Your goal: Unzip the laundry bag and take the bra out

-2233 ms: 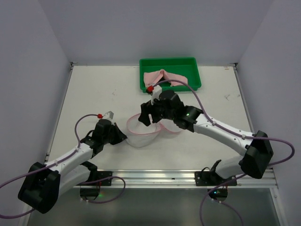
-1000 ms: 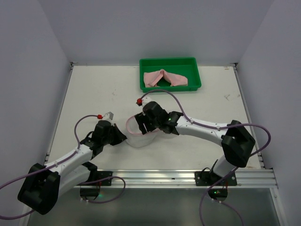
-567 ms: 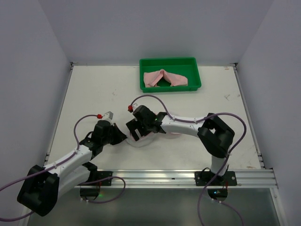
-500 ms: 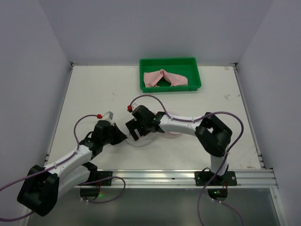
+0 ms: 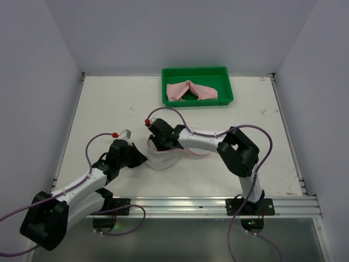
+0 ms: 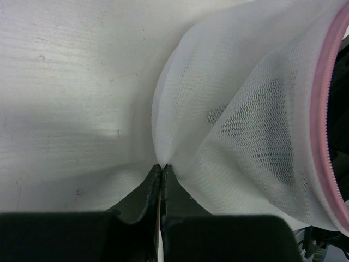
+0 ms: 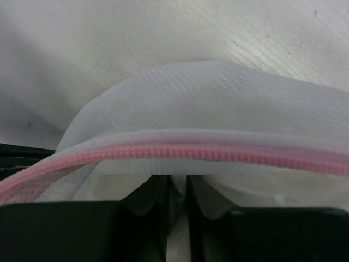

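Observation:
The laundry bag (image 5: 165, 159), white mesh with a pink zipper rim (image 7: 218, 154), lies unzipped mid-table between the arms. My left gripper (image 5: 143, 159) is shut on a pinch of the bag's mesh wall (image 6: 245, 125), its tips (image 6: 161, 167) pressed together. My right gripper (image 5: 161, 147) reaches down inside the bag's mouth. In the right wrist view its jaws (image 7: 178, 183) stand close together below the rim, with a fold of white fabric between them. A pale pink cloth (image 5: 191, 90) lies apart in the green tray (image 5: 229, 83) at the back.
White walls close the table on the left, right and back. The right arm's elbow (image 5: 238, 150) is folded just right of the bag. A metal rail (image 5: 180, 204) runs along the near edge.
The right gripper moved left and down from high above the bag into its mouth, then its jaws closed. The right elbow folded inward. The left arm and the pink cloth stayed still.

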Robot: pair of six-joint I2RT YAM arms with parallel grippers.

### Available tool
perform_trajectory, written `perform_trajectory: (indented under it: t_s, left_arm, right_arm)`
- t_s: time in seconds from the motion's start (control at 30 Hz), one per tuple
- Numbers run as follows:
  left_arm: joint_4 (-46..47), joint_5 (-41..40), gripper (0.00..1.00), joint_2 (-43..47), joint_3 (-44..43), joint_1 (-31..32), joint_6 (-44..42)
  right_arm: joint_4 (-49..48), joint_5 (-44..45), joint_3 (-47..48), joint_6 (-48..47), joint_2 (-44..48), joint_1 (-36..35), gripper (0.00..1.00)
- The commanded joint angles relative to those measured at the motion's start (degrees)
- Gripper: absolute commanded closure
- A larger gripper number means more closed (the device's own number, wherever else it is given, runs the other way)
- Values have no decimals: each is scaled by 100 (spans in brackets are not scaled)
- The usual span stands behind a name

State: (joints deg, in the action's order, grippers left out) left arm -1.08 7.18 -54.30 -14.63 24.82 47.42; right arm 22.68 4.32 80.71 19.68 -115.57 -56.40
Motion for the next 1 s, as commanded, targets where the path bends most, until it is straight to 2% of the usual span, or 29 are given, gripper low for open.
perform_trajectory:
  t_s: [0.0,0.07,0.2,0.3,0.63,0.8,0.97]
  left_arm:
    - [179,-85,100,34,66,14,101]
    - [161,-111,100,60,92,6,127]
    - [117,-225,100,60,40,14,136]
    - [-155,-322,100,87,48,5,145]
    - [-94,-270,100,16,66,14,180]
    - [-76,-235,100,25,75,14,162]
    - [3,-182,100,-89,101,14,154]
  right_arm:
    - [334,-405,-99,45,-221,-46,88]
    - [247,-405,-230,27,-133,-29,100]
    - [-78,-397,-738,27,419,15,100]
    - [-316,-405,-1213,45,1236,103,100]
    - [-878,-361,-1883,211,3803,138,100]
    - [-1774,-370,-2216,220,4971,200,100]
    - [-2583,-564,-2244,89,5562,235,100]
